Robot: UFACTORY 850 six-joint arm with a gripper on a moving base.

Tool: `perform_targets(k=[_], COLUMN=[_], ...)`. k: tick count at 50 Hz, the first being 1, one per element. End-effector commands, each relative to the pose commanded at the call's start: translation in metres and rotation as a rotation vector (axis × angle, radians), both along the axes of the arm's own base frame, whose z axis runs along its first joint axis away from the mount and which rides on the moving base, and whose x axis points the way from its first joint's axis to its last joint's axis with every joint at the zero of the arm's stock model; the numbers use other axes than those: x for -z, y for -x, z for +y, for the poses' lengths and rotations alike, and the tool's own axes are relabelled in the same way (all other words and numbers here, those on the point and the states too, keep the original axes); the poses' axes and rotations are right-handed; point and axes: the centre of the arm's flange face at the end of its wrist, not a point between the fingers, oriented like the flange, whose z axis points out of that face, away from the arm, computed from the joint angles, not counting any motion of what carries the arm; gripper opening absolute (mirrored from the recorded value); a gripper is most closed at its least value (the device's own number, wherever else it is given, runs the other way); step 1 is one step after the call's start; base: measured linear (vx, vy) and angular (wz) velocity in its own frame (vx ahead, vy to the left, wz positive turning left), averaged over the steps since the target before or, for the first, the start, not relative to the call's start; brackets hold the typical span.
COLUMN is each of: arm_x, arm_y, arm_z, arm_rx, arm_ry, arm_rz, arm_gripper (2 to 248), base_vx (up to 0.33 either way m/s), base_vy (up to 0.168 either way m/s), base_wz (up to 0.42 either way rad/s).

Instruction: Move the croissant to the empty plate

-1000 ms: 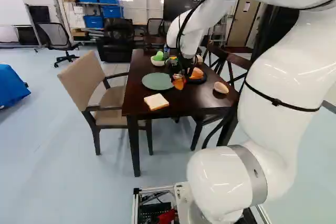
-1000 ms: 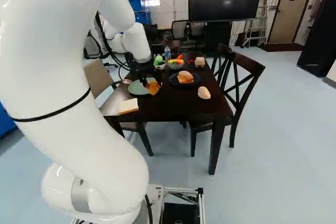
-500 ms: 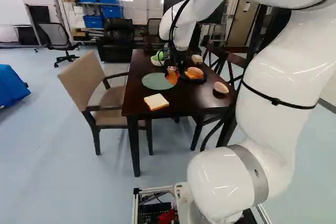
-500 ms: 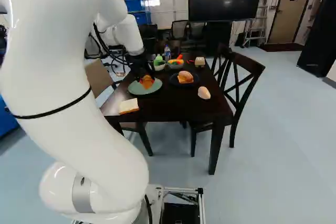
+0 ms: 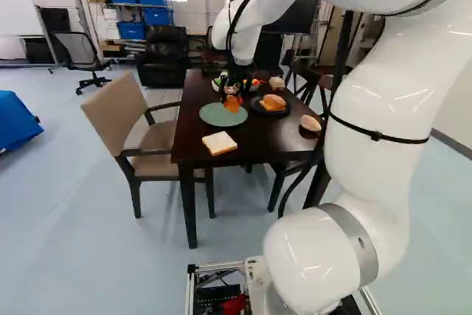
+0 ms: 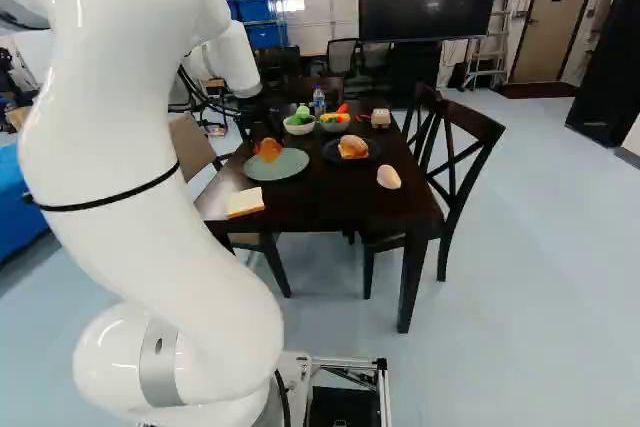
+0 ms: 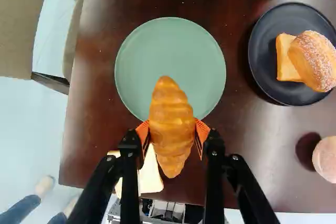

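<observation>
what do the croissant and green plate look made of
The croissant looks like smooth moulded plastic or foam, from its even ridges and soft sheen, though real pastry isn't ruled out. The green plate seems matte ceramic or plastic: flat colour, hardly any highlight.

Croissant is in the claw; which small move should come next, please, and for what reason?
I would lower the croissant gently toward the green plate, keeping the claw shut. Both orange pads press its sides, this plate bears no food, and all three views show the croissant overlapping it. Its height is hard to judge, so slow seems wiser.
</observation>
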Motion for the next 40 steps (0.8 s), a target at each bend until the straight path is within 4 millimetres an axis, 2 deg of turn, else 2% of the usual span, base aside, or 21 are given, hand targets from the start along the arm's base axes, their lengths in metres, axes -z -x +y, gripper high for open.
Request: perform_targets(k=[9,18,29,40], arm_x=[0.001,0.01,0.025,0.041], arm_y=[-0.013,-0.032,-0.057,-0.078], arm_z=[0.014,0.022,0.021,0.011], arm_rx=[-0.019,-0.027,-0.017,0.005], arm_ry=[-0.001,0.001,0.003,0.006], arm_rz=[-0.003,0.003,0.016,0.03], arm_gripper=[122,122,122,122], base_vx=[0.0,0.0,0.0,0.0], base_vy=[0.0,0.0,0.0,0.0], base_wz=[0.0,0.0,0.0,0.0])
